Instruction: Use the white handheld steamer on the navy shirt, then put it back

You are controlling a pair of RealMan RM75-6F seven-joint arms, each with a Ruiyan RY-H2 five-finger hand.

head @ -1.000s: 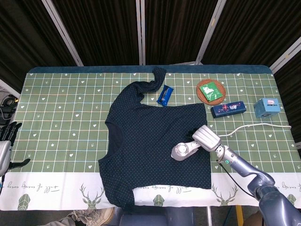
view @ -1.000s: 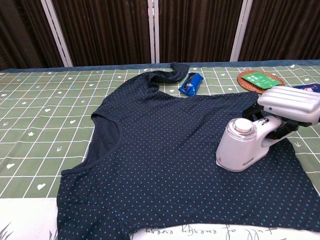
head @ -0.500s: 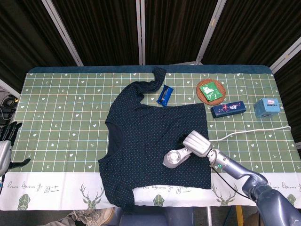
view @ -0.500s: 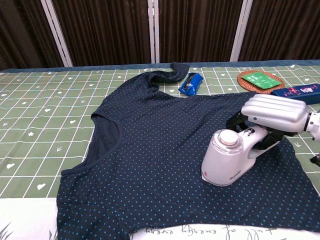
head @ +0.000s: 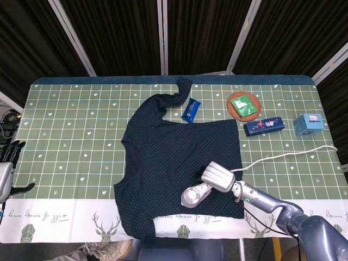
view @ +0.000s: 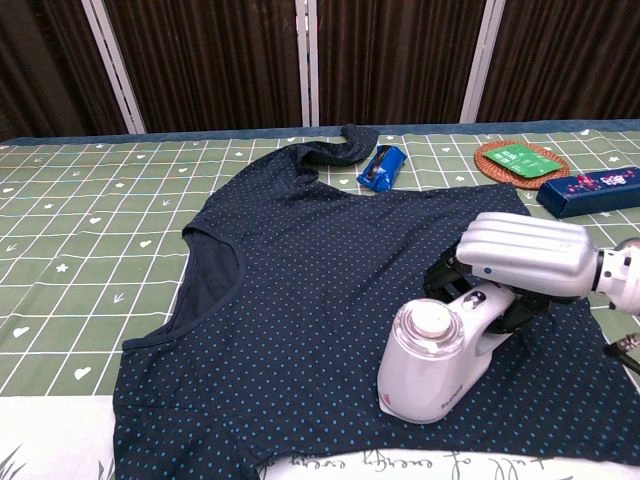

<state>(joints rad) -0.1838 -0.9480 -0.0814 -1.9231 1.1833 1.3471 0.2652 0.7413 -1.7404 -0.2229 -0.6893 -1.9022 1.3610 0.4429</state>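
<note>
The navy dotted shirt lies spread flat across the middle of the table. My right hand grips the handle of the white handheld steamer, whose head rests on the shirt near its lower right hem. The steamer's white cord trails off to the right edge of the table. My left hand hangs off the table's left edge, holding nothing, its fingers apart; the chest view does not show it.
A blue packet lies by the shirt's sleeve. A round woven coaster with a green card, a dark blue box and a light blue box stand at the back right.
My right hand has slid the steamer down and to the left across the shirt, toward the lower hem. The left hand has stayed still.
</note>
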